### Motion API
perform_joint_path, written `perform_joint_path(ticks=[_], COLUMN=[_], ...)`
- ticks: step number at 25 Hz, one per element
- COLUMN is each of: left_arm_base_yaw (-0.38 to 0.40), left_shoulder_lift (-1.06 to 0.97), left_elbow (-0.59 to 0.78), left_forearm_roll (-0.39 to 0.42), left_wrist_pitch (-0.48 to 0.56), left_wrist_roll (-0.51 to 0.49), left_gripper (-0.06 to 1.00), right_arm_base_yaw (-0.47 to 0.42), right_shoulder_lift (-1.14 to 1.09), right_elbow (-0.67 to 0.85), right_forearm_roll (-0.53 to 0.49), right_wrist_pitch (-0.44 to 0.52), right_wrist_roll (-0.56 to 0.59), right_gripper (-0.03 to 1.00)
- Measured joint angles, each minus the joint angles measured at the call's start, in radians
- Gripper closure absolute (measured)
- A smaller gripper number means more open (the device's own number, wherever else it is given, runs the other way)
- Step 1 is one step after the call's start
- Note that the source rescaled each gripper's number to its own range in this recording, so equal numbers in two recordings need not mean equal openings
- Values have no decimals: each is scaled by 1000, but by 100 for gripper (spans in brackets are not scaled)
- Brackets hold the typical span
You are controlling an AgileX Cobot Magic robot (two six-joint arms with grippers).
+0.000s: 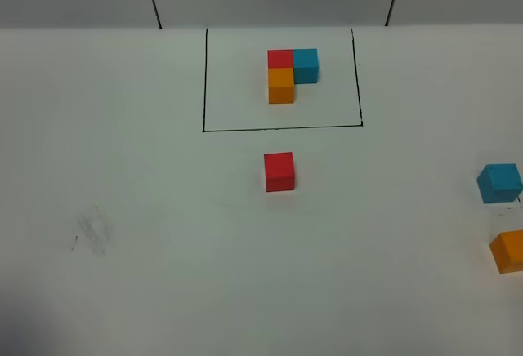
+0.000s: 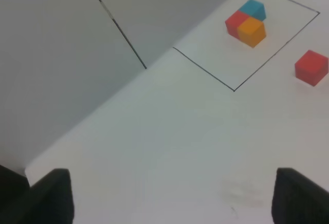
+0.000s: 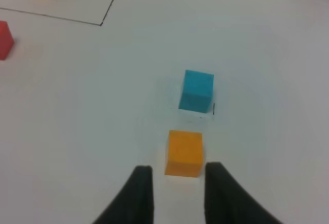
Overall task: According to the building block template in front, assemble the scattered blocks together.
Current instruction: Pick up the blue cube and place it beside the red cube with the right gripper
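- Reads as the very start: none of the scattered blocks joined, all three lying apart on the worktop [image 1: 147, 233].
- Find building block template [image 1: 288, 68] at upper centre of the exterior view, inside the black drawn frame [image 1: 282, 128]: red at the cluster's upper left, blue to its right, orange below red, all touching.
- Find red block [image 1: 279, 171] at frame centre, just below the frame's lower line, alone. Looks like a usable anchor for the copy.
- Find blue block [image 1: 499, 183] at the right edge, mid height, and orange block [image 1: 510, 251] below it, partly cut off by the edge. Near each other, not touching, well apart from red.
- State of left gripper [image 2: 172, 198]: spread wide, empty, only bare worktop between the fingers.
- State of right gripper [image 3: 178, 168]: parted, gripping nothing, with the orange block just ahead of the tips and lined up with the gap. Contact with it: cannot tell.
- No arm visible in the exterior view.
- Left to do, by judgement: set blue against red's right face and orange against red's near face, flush, matching the L.
- Likely step in hand: right-side pick of orange.
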Motion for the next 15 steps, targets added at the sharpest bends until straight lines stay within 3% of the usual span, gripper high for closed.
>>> perform_joint_path(ticks=[3, 6, 11, 15], left_arm_base_yaw=[14, 88, 334, 546], left_shoulder_lift=[-115, -162, -170, -222], left_elbow=[61, 130, 243, 323], left_forearm_roll=[-116, -218, -393, -462], left_wrist_pitch=[0, 0, 0, -14], left_wrist_roll=[-1, 36, 120, 82], left_gripper=[17, 17, 17, 17], right_arm_base_yaw=[0, 0, 0, 0], right_shoulder_lift=[0, 0, 0, 0], right_elbow=[0, 0, 0, 0], right_forearm_roll=[0, 0, 0, 0], right_wrist_pitch=[0, 0, 0, 0], right_wrist_roll=[0, 0, 0, 0], right_gripper=[97, 97, 97, 97])
